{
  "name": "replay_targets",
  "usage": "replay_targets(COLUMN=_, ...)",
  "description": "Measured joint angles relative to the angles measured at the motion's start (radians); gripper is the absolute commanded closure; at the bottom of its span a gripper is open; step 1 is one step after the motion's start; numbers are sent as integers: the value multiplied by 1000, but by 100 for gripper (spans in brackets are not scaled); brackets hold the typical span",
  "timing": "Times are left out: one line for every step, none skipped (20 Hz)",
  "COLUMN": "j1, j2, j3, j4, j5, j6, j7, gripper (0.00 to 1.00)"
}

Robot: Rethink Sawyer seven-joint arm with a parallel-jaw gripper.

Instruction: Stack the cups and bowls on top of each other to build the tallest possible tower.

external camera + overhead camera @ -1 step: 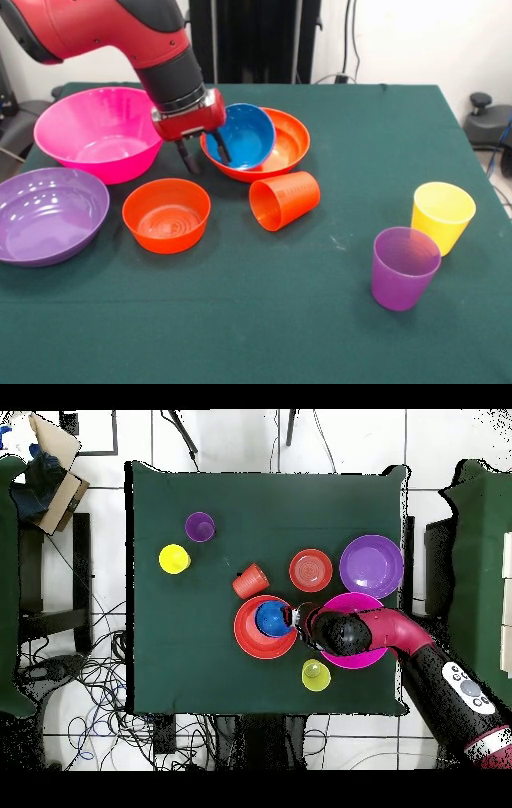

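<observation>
Nearest you in the front view, at the lower right of the frame, a smooth purple plastic cup (405, 267) stands upright on the green-covered worktop (264, 320). Just behind it, a little to its right, is an upright yellow plastic cup (442, 216).

At the left edge you have the wide shallow purple plastic bowl (48, 214), and just to its right the small orange plastic bowl (166, 214), both mouth up. Near the middle of the frame an orange plastic cup (283, 200) lies on its side, its mouth turned toward the lower left.

Behind that cup sits the wide orange plastic bowl (276, 146), and the small blue plastic bowl (242, 135) rests tilted inside it, leaning on its left rim. The tool (205, 155) on the red and black arm (120, 36) hangs at that same rim. One dark finger (219, 146) reaches into the blue bowl and the other stands outside it, so the jaws straddle the blue bowl's wall; they are open and do not clamp it.

At the upper left the big pink plastic bowl (98, 130) stands empty, with nothing stacked in it.

In the overhead view a second yellow plastic cup (316, 675) shows just below the pink bowl, upright on the worktop.
</observation>
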Motion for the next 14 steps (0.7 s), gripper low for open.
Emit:
replay_targets(j1=0, j2=3, j3=0, j4=0, j5=-1, j6=0, j7=0, gripper=0)
replay_targets(j1=-1, j2=7, j3=0, j4=0, j5=-2, j6=0, j7=0, gripper=0)
replay_targets(j1=-1, j2=8, j3=0, j4=0, j5=-2, j6=0, j7=0, gripper=0)
replay_targets(j1=-1, j2=9, j3=-1, j4=0, j5=-2, j6=0, j7=0, gripper=0)
replay_targets(j1=-1, j2=10, j3=-1, j4=0, j5=-2, j6=0, j7=0, gripper=0)
replay_targets(j1=-1, j2=10, j3=-1, j4=0, j5=-2, j6=0, j7=0, gripper=0)
replay_targets(j1=-1, j2=10, j3=-2, j4=0, j5=-2, j6=0, j7=0, gripper=0)
replay_targets(j1=-1, j2=9, j3=-2, j4=0, j5=-2, j6=0, j7=0, gripper=0)
replay_targets(j1=-1, j2=9, j3=-2, j4=0, j5=-2, j6=0, j7=0, gripper=0)
replay_targets(j1=-1, j2=9, j3=-2, j4=0, j5=-2, j6=0, j7=0, gripper=0)
replay_targets(j1=-1, j2=7, j3=-2, j4=1, j5=-2, j6=0, j7=0, gripper=0)
replay_targets(j1=-1, j2=5, j3=-2, j4=2, j5=-2, j6=0, j7=0, gripper=0)
replay_targets(j1=-1, j2=3, j3=-2, j4=4, j5=-2, j6=0, j7=0, gripper=0)
replay_targets(j1=-1, j2=1, j3=-2, j4=5, j5=-2, j6=0, j7=0, gripper=0)
